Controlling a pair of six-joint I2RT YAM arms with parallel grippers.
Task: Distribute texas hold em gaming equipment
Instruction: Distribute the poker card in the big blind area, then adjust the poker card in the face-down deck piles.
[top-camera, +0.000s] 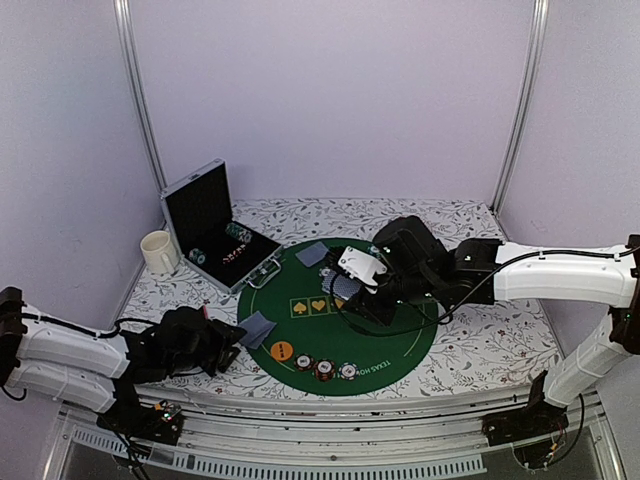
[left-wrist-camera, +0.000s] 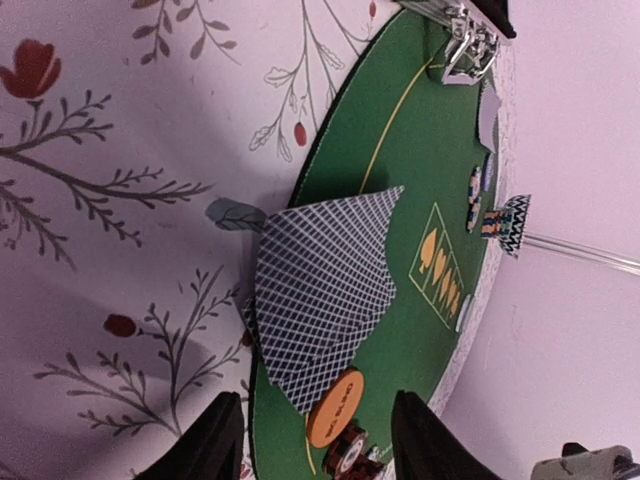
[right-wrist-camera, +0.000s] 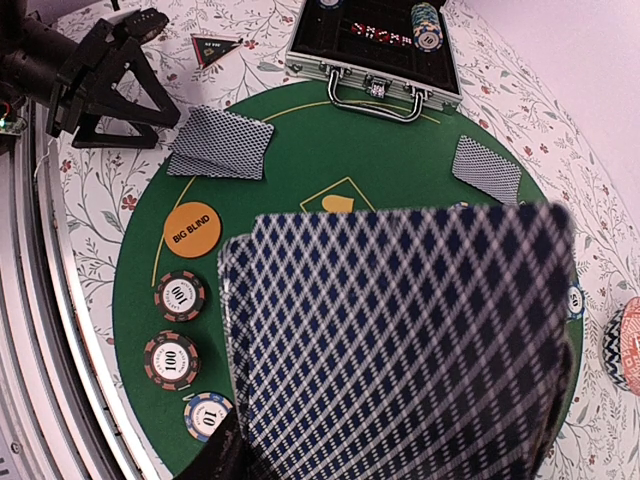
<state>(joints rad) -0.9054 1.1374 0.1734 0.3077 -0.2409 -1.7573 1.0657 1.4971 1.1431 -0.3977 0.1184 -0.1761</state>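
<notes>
My right gripper (top-camera: 362, 292) hovers over the middle of the green round mat (top-camera: 400, 340), shut on a deck of blue-grey-backed cards (right-wrist-camera: 400, 350) that fills the right wrist view and hides the fingers. Dealt card pairs lie at the mat's left edge (top-camera: 257, 328) and far side (top-camera: 313, 254). My left gripper (top-camera: 230, 346) is open just left of the near-left pair (left-wrist-camera: 325, 295) and holds nothing. An orange "big blind" disc (right-wrist-camera: 193, 229) and three striped chips (right-wrist-camera: 171, 360) lie along the mat's near edge. A dark triangular marker (right-wrist-camera: 215, 43) lies off the mat.
An open metal case (top-camera: 215, 225) with more chips (right-wrist-camera: 428, 22) stands at the back left. A white mug (top-camera: 158, 252) stands left of it. A pink patterned dish (right-wrist-camera: 625, 345) sits by the mat's right side. The floral tablecloth (top-camera: 480, 345) surrounds the mat.
</notes>
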